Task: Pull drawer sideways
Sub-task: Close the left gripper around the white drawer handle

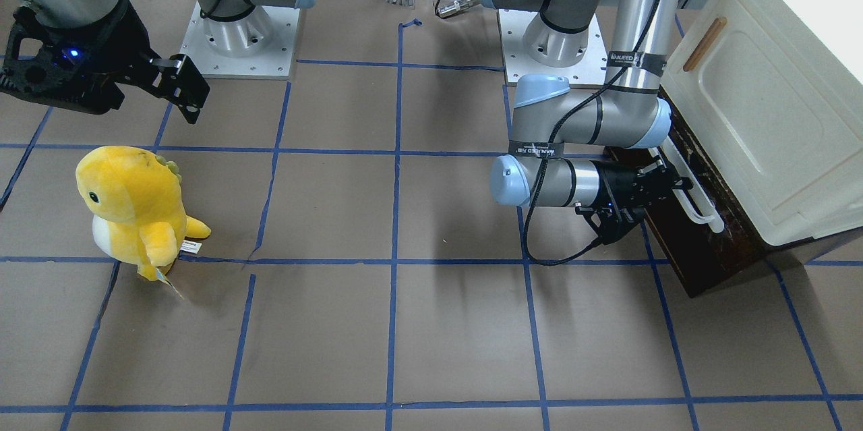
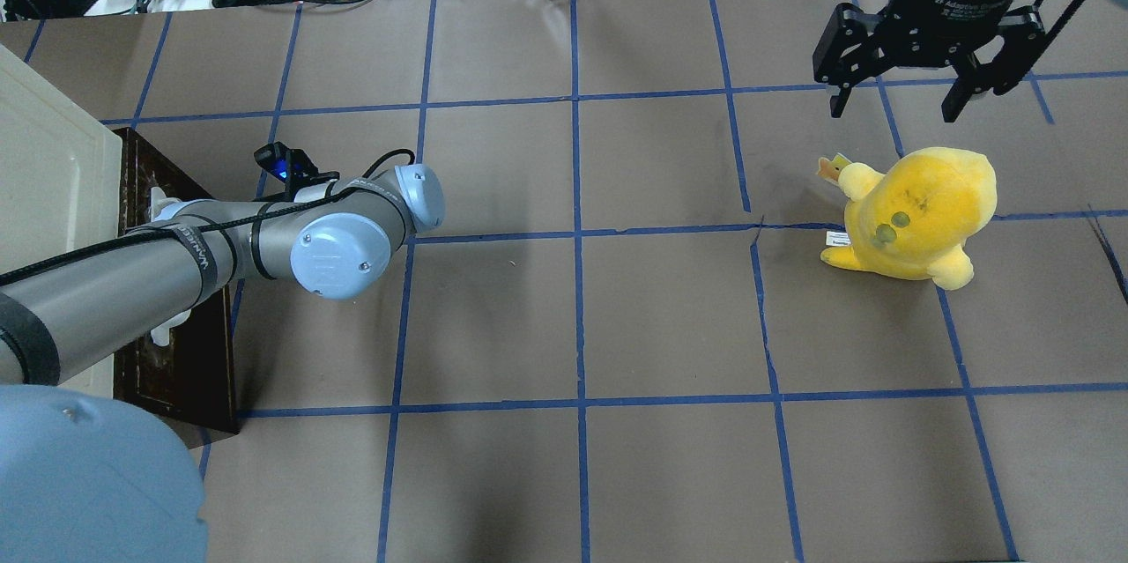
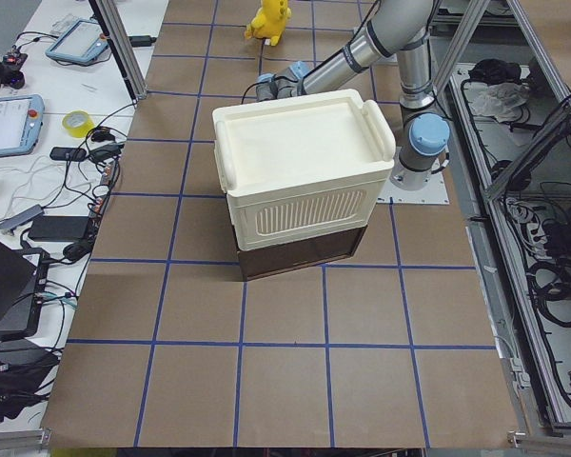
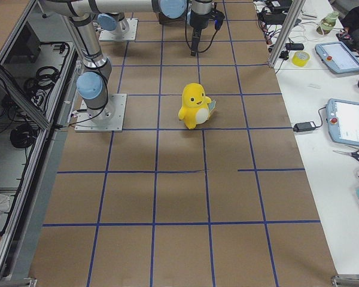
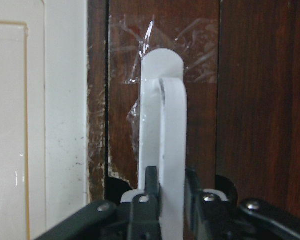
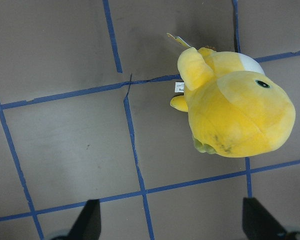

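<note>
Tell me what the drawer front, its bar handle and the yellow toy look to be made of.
The drawer front looks like dark stained wood: vertical grain, worn and flaking at its edge. The bar handle is probably smooth white plastic with a soft sheen, though painted metal is possible. The yellow toy is plush fabric, fuzzy, with a sewn-in tag.

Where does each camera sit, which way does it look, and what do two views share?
Front-facing: across the table, facing the robot; both arms, left gripper on the drawer handle.
Overhead: behind the robot, looking down; left arm, open right gripper, toy.
Exterior left: table end, by the cabinet; left arm.
Exterior right: opposite end; right arm, toy.
Left wrist: close on handle; fingers clamp it.
Right wrist: downward on toy; fingertips.
Shared: the toy, in five views.
</note>
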{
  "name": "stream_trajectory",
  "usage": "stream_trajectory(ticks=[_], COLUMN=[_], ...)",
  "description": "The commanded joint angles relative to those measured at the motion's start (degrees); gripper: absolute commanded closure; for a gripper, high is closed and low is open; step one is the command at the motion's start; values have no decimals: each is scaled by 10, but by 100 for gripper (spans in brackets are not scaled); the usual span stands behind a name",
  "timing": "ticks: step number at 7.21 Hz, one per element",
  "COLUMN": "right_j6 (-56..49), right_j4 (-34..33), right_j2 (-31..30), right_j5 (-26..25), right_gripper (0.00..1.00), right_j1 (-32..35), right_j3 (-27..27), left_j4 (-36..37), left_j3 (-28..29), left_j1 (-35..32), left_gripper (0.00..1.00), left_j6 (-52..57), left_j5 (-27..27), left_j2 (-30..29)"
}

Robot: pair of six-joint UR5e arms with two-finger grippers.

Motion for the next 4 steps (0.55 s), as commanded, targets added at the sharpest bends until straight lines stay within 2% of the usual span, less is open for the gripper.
stream_trajectory(ticks=[1, 3, 4], right_j6=[0, 0, 0], right_j4=[0, 0, 0], right_j2=[0, 0, 0], right_j5=[0, 0, 0], right_gripper=[0, 0, 0], right_j1=[0, -1, 0], right_j3=[0, 0, 0], left_j4=[0, -1, -1], left_j3=[1, 3, 4], left_j1=[0, -2, -2], left_gripper=[90, 99, 100], left_j6=[-1, 0, 1], left_j5=[0, 1, 0], left_j2=[-1, 0, -1])
